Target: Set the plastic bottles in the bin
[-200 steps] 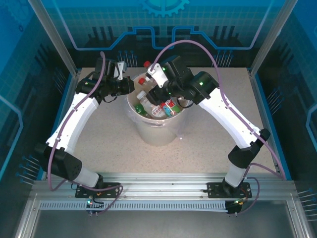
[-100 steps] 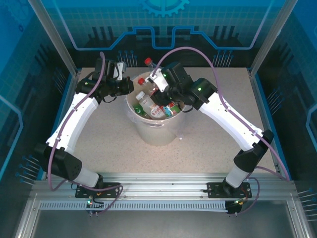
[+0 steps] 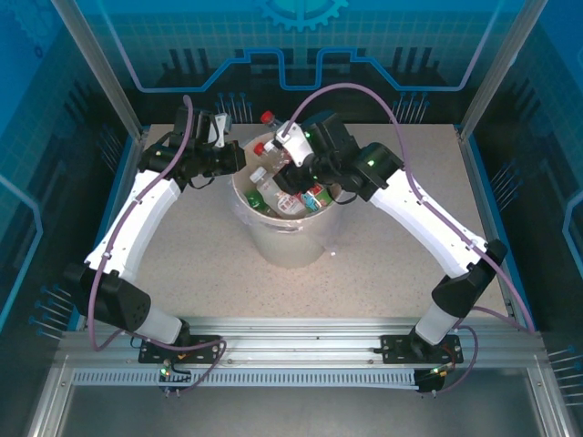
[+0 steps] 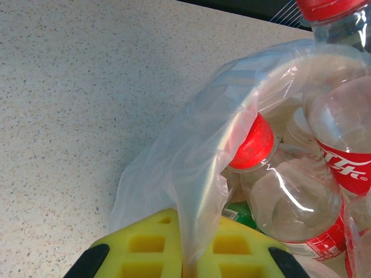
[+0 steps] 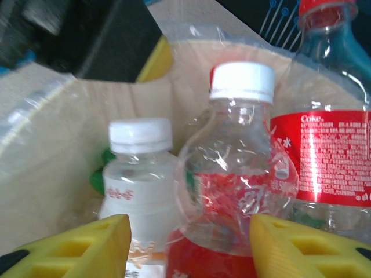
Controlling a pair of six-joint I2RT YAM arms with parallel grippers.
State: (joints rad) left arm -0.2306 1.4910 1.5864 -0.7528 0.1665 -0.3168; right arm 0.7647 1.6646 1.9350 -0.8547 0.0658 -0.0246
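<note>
The large round cream-white plastic bin stands mid-worktop, between the two arms, on the pale speckled worktop, and the small clear plastic bottles lie and stand packed together inside it. The left gripper sits at the bin's left rim; its yellow fingers are drawn close together, and a fold of the clear plastic bag liner runs down into the narrow gap between them. Just past that fold lies a clear bottle with a red cap and red label. The right gripper hangs over the bin's mouth with its fingers spread wide. Between them stands a white-capped clear bottle with a red label; a gap shows between it and the finger at the left of the wrist view, so the fingers are not clamped on it. Beside it stands a shorter white-capped clear bottle, and on the other side a taller red-labelled Coke bottle. Its red cap rises above the far rim, and I cannot tell whether it stands inside the bin or just behind it.
</note>
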